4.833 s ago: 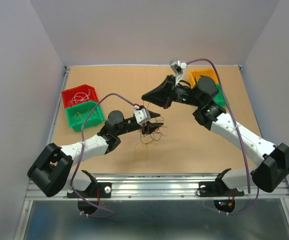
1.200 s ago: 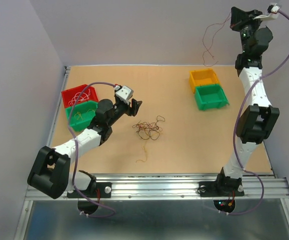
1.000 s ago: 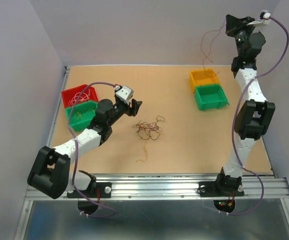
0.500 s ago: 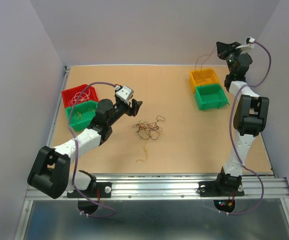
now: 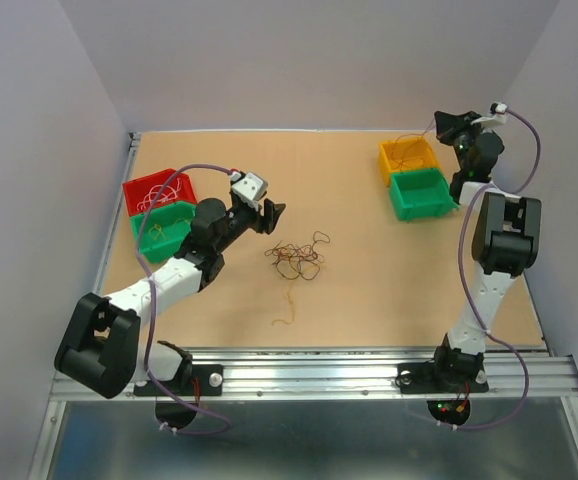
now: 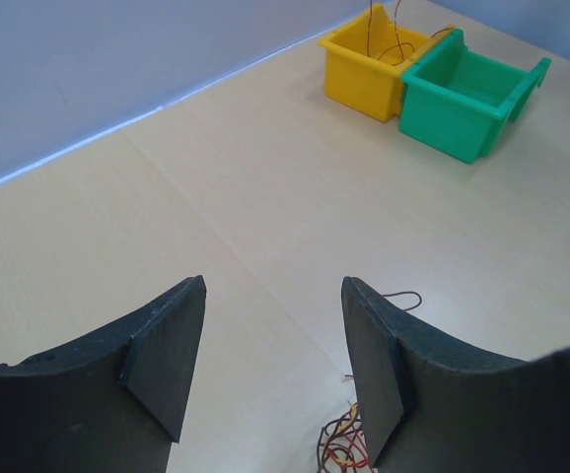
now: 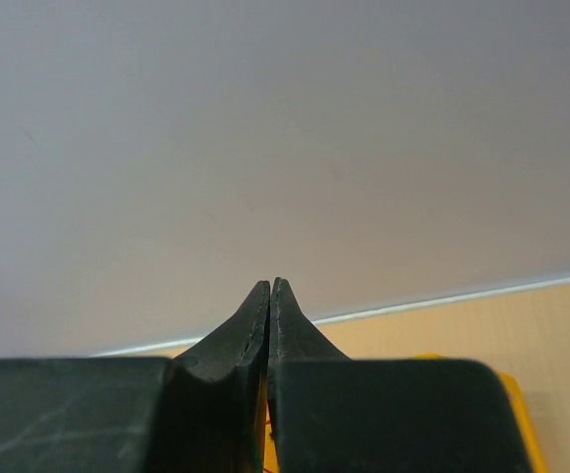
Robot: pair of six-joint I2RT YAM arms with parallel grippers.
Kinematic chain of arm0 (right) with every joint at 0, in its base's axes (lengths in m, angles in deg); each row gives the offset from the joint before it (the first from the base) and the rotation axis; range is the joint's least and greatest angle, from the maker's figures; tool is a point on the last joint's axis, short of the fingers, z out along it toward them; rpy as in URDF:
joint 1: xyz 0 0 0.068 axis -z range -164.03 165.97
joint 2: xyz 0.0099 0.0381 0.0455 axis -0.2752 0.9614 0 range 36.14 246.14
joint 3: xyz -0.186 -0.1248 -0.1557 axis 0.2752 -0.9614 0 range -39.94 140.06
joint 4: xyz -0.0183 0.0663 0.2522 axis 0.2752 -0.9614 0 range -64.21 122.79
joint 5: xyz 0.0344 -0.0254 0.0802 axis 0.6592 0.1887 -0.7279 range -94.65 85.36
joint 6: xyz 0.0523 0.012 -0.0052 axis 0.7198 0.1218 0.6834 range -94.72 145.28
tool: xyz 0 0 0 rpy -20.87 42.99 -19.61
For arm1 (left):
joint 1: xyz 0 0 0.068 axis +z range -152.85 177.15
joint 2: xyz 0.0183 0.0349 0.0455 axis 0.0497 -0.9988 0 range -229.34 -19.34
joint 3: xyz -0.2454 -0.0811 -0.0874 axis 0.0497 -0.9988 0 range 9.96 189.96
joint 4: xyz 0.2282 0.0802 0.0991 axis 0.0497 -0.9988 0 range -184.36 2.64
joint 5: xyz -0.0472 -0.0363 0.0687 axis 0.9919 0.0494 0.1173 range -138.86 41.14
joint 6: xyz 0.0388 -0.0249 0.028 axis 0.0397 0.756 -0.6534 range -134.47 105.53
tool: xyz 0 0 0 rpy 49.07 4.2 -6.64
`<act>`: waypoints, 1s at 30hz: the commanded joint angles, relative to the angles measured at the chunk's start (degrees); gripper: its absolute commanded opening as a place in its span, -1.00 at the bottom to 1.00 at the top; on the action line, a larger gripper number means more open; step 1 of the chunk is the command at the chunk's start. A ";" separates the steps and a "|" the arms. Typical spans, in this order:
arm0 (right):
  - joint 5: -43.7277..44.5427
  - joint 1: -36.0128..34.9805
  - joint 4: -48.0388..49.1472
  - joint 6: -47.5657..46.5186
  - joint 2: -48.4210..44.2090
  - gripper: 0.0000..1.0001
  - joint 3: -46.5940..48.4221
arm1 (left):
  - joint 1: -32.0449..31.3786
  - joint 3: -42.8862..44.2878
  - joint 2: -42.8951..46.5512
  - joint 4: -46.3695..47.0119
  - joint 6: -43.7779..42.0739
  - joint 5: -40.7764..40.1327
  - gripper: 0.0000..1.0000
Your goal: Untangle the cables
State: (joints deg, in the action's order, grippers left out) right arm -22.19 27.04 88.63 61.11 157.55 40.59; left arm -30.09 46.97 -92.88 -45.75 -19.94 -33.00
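The tangle of thin cables (image 5: 297,258), red, brown and yellow, lies mid-table; its edge shows at the bottom of the left wrist view (image 6: 349,445). My left gripper (image 5: 274,211) (image 6: 273,286) is open and empty, just left of the tangle and above it. My right gripper (image 5: 438,121) (image 7: 270,286) is shut on one red cable (image 5: 416,137) that hangs down into the yellow bin (image 5: 385,165). The left wrist view shows that cable (image 6: 371,25) rising out of the yellow bin (image 6: 364,94). A single yellow cable (image 5: 285,309) lies alone nearer the front.
A green bin (image 5: 424,209) (image 6: 453,108) stands against the yellow one at the back right. A red bin (image 5: 130,196) holding loose cables and a second green bin (image 5: 149,245) stand at the left edge. Walls close the back and sides.
My right arm has come across from mid-table and down, lowering the red cable into the yellow bin. My left arm has pulled back from the tangle and then stayed still.
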 commanded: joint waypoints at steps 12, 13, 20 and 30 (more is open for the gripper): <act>-1.01 -0.43 2.01 -10.69 -0.38 -0.99 -5.47 | 0.09 2.27 1.47 1.20 -0.06 1.98 0.38; -0.48 -0.44 0.61 -11.39 -0.47 -0.99 -5.82 | 0.09 2.27 1.38 1.20 0.03 2.25 0.38; 2.50 -1.58 -12.66 -22.82 -1.17 -0.99 -4.95 | 0.09 3.15 0.77 -0.12 0.64 4.00 0.39; 4.27 -4.91 -28.31 -31.69 0.32 -0.99 1.46 | 0.00 3.94 1.03 -1.53 0.55 4.45 0.39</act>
State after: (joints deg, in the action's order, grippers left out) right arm -19.78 24.62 67.62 36.11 157.57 36.07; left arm -30.09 48.22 -92.72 -48.57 -19.73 -29.35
